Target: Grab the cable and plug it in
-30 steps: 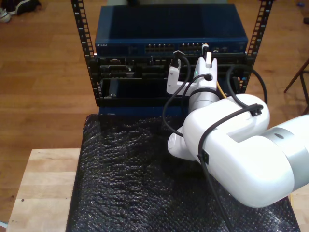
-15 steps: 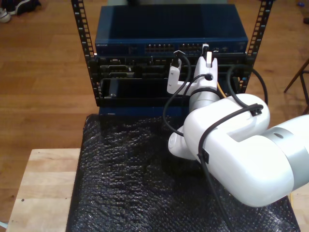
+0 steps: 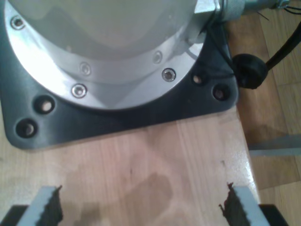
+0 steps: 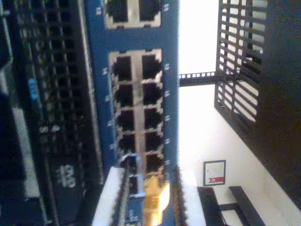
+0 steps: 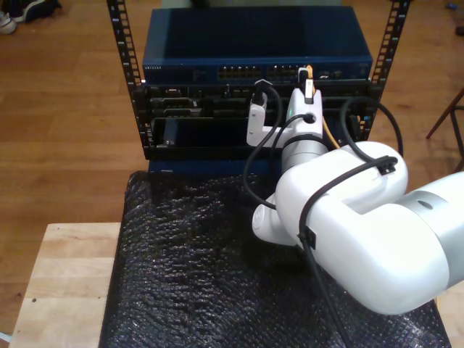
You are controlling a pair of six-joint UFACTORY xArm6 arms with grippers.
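Cable end let go at the switch ports

My second gripper (image 4: 146, 197) is part open around the cable (image 4: 153, 200) near its plug, just before the blue switch (image 4: 136, 94); the light, floppy cord wants a hold close to the fragile clip (I judge). My first gripper (image 3: 141, 207) hangs spread over a wooden table (image 3: 141, 160)

Wooden table (image 5: 65, 283) under black bubble-wrap mat (image 5: 188, 283)

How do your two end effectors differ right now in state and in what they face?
My second end effector is part open around the thin yellow-orange cable; my first end effector is open and holds nothing. The second faces the blue network switch and its dark ports; the first faces a pale wooden tabletop beside a black base plate.
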